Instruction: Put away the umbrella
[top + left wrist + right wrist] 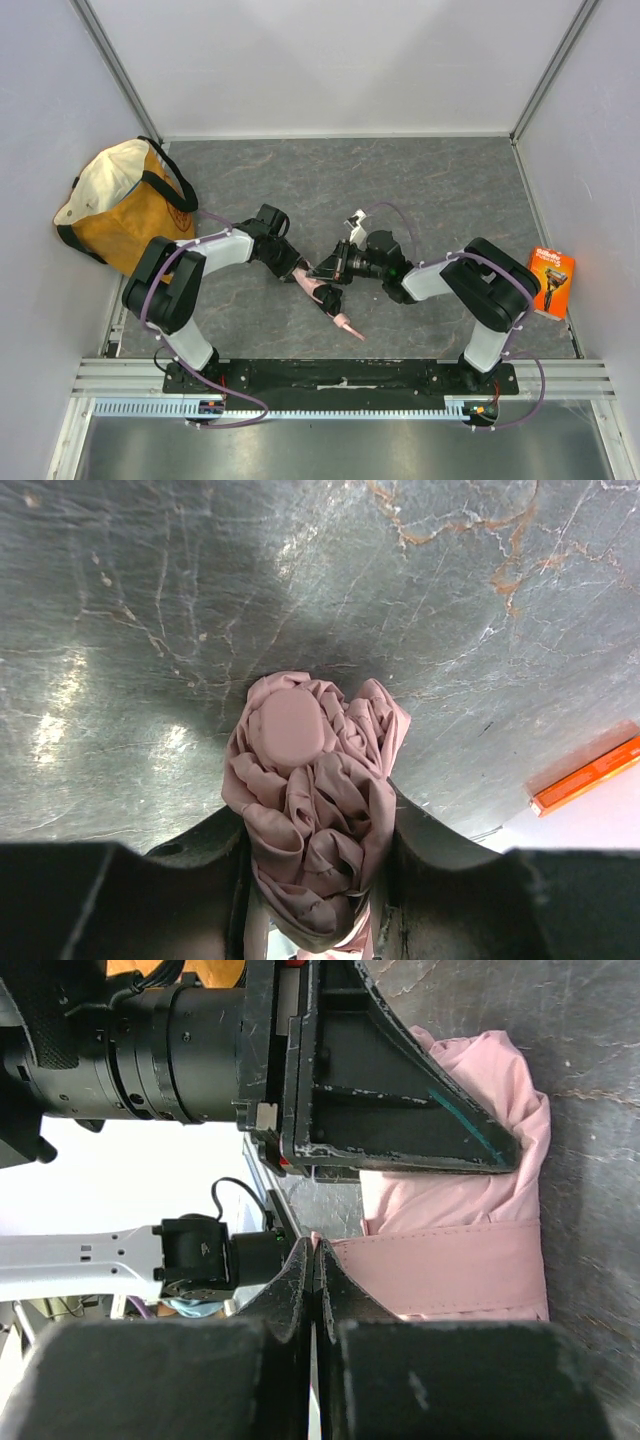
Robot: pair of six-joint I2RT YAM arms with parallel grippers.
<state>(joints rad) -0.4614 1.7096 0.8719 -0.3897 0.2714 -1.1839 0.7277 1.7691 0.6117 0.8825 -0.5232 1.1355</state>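
Note:
The pale pink umbrella (343,320) lies folded on the grey table in front of the arms, slanting toward the near right. My left gripper (297,270) is shut on its upper end. In the left wrist view the bunched canopy (310,800) fills the gap between my two fingers (200,860). My right gripper (328,268) comes in from the right, its jaws pressed together on the edge of the thin pink strap (440,1270). In the right wrist view my right gripper (316,1252) sits beside the left gripper's finger (400,1100), which rests on the pink fabric (490,1110).
An orange-and-cream tote bag (125,205) stands at the far left against the wall. An orange razor package (552,282) lies at the right edge and shows in the left wrist view (590,775). White walls enclose the table.

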